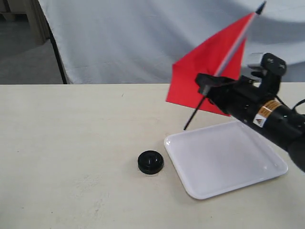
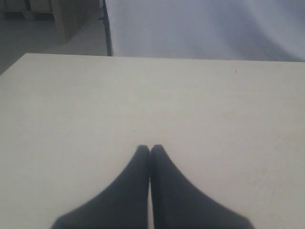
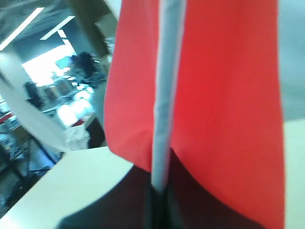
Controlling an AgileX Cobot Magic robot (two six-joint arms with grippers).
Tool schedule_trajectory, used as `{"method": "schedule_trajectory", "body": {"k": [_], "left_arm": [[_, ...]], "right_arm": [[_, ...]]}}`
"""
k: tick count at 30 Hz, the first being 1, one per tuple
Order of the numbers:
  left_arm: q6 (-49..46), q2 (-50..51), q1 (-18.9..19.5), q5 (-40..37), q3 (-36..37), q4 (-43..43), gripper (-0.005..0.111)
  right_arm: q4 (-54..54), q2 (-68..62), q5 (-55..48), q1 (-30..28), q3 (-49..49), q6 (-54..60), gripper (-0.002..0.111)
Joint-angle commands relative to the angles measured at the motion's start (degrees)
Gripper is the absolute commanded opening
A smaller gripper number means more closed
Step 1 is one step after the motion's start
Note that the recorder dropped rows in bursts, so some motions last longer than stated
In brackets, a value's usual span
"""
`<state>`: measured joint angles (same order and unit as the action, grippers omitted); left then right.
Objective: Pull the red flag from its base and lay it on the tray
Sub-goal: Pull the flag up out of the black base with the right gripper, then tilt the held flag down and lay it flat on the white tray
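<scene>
Transfer is under way: the red flag (image 1: 205, 71), off the base (image 1: 150, 162), is clamped in the right gripper (image 1: 208, 85) and must be lowered flat onto the tray (image 1: 224, 157).

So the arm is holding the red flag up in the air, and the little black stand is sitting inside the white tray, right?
Not quite. The black stand sits on the table beside the white tray, not inside it, as the exterior view shows. The rest holds: the right gripper is holding the red flag up in the air.
</scene>
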<state>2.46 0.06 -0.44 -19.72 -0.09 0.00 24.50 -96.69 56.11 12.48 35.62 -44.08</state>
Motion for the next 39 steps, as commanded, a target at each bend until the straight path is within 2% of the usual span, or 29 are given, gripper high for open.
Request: {"method": "schedule_trajectory", "body": {"k": [1, 6, 12, 20, 25, 28, 35, 37, 39], "left_arm": [[-0.08, -0.06, -0.52, 0.15, 0.09, 0.00, 0.000], [-0.08, -0.06, -0.52, 0.15, 0.09, 0.00, 0.000], [-0.08, -0.06, -0.52, 0.15, 0.09, 0.00, 0.000], [-0.08, -0.06, -0.52, 0.15, 0.09, 0.00, 0.000], [-0.08, -0.06, -0.52, 0.15, 0.09, 0.00, 0.000], [-0.08, -0.06, -0.52, 0.15, 0.09, 0.00, 0.000], [-0.08, -0.06, -0.52, 0.15, 0.09, 0.00, 0.000], [-0.08, -0.06, -0.52, 0.15, 0.09, 0.00, 0.000], [-0.08, -0.06, -0.52, 0.15, 0.09, 0.00, 0.000]], "right_arm": [[-0.44, 2.43, -10.66, -4.50, -4.43, -8.08, 0.001], [-3.65, 0.53, -10.24, -4.84, -8.82, -13.82, 0.001], [-3.65, -3.24, -6.68, -2.21, -10.54, -19.56, 0.001], [-19.92, -11.07, -6.36, 2.66, -10.30, -18.40, 0.001], [-22.76, -15.89, -0.71, 3.14, -10.32, -18.40, 0.003], [-22.76, -17.75, 1.91, 3.14, -10.32, -18.40, 0.015], [-22.50, -18.22, 3.43, 3.14, -10.32, -16.22, 0.066], [-21.34, -18.22, 3.51, 3.14, -10.32, -16.18, 0.072], [-20.40, -18.22, 3.51, 3.14, -10.32, -16.18, 0.072]]}}
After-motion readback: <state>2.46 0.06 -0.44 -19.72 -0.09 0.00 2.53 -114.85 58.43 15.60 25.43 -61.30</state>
